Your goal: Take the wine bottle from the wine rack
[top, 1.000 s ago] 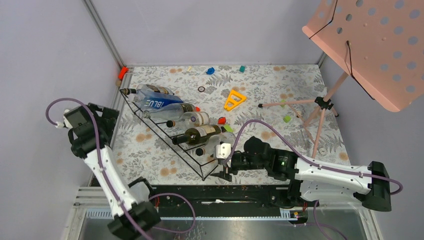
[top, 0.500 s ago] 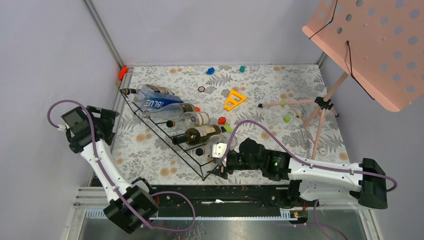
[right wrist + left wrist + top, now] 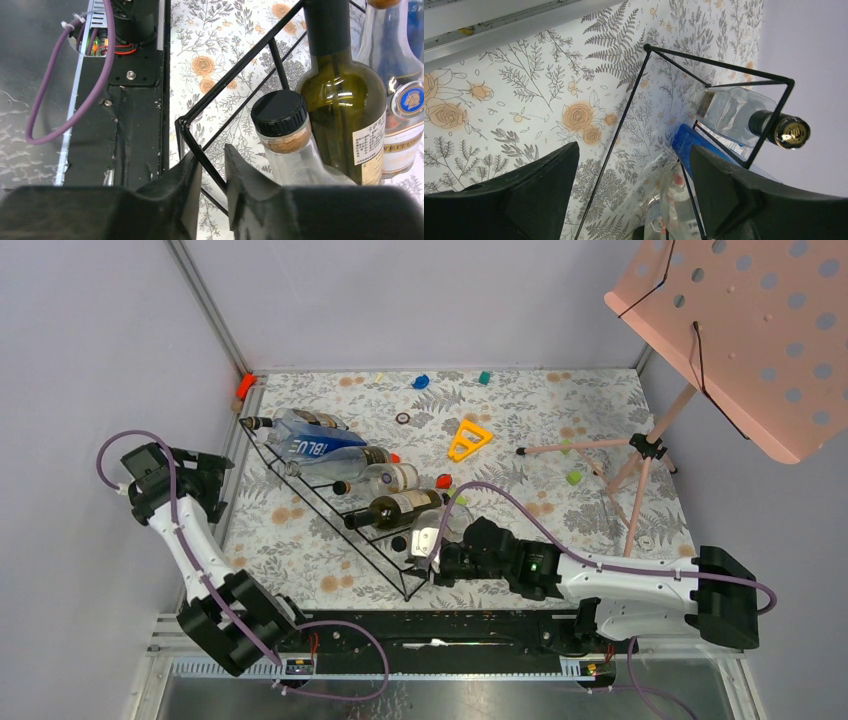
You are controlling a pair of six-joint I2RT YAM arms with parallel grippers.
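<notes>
The left pincer [image 3: 633,192] hangs wide open and empty beside the wine rack [image 3: 322,511]'s far end, probably ready to steady it. The wine bottle [image 3: 402,507] lies in the rack on the bench [image 3: 560,420]. The right pincer [image 3: 212,185], narrowed, straddles a corner wire; whether it pinches, I cannot tell.

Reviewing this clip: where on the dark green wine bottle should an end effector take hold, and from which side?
Probably the labelled body of the dark green wine bottle, from above and the right. It lies on its side with that body uncovered, while its slim neck runs in among the wine rack wires. Jaw span is uncertain.
</notes>
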